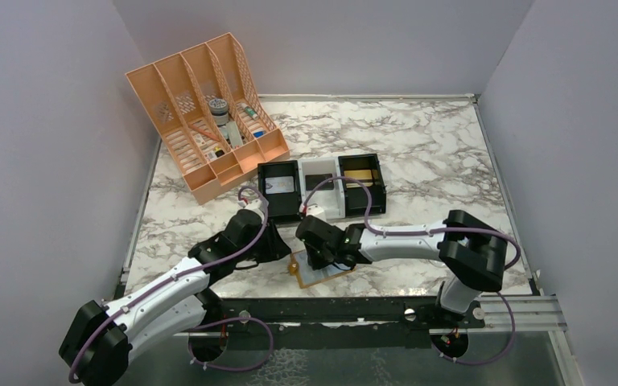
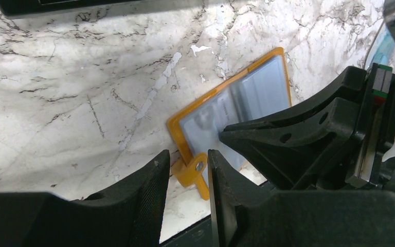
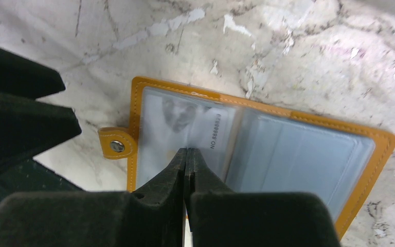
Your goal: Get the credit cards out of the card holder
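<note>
The card holder lies open on the marble near the table's front edge, mustard-tan with pale blue-grey panels. A pale grey credit card printed "NO.8888" sits in its left panel. My right gripper is shut, its tips resting on that card's panel; whether it pinches anything is hidden. My left gripper is open, and the holder's snap tab lies just beyond its fingertips. In the top view the left gripper and right gripper meet over the holder. The holder also shows in the left wrist view.
Two black rectangular bins and a white one between them stand in a row just behind the grippers. An orange file rack with small items stands at the back left. The table's dark front edge runs right beside the holder.
</note>
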### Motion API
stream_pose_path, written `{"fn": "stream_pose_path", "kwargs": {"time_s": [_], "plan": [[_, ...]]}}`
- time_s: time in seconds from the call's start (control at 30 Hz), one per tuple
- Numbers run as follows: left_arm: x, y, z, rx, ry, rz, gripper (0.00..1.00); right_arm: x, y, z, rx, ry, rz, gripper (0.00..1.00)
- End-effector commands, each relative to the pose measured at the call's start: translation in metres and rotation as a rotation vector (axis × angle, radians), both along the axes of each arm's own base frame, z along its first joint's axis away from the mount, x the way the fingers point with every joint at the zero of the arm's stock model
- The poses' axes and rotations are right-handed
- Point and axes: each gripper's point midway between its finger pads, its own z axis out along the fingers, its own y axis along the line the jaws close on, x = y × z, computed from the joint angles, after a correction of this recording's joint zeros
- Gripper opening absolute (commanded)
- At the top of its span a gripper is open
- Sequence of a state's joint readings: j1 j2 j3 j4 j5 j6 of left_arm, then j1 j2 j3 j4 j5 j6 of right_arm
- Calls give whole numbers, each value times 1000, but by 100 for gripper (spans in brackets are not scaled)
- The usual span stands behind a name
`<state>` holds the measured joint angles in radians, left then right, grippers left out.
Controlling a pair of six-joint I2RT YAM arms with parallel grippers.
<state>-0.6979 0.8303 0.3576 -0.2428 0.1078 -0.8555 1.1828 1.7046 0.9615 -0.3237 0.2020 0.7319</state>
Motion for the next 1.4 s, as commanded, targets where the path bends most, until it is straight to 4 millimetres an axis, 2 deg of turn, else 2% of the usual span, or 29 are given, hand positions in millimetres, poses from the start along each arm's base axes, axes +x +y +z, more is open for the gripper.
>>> {"fn": "stream_pose_path", "kwargs": {"time_s": [0.0,0.33,0.67,0.97,1.37], "plan": [[1,-12,17,-50,-41,-60,36,-8,8,12,140,74,20,1],[-8,-28,26,-126,-39,-156,37,-2,-1,26,319,166,7,1],[-11,-39,37,-181,-46,-199,37,2,-8,37,380,169,-5,1],[-17,-47,41,-248,-31,-216,40,6,-18,35,427,204,-24,1],[-22,-59,23,-214,18,-215,46,8,-25,31,429,208,-47,1]]}}
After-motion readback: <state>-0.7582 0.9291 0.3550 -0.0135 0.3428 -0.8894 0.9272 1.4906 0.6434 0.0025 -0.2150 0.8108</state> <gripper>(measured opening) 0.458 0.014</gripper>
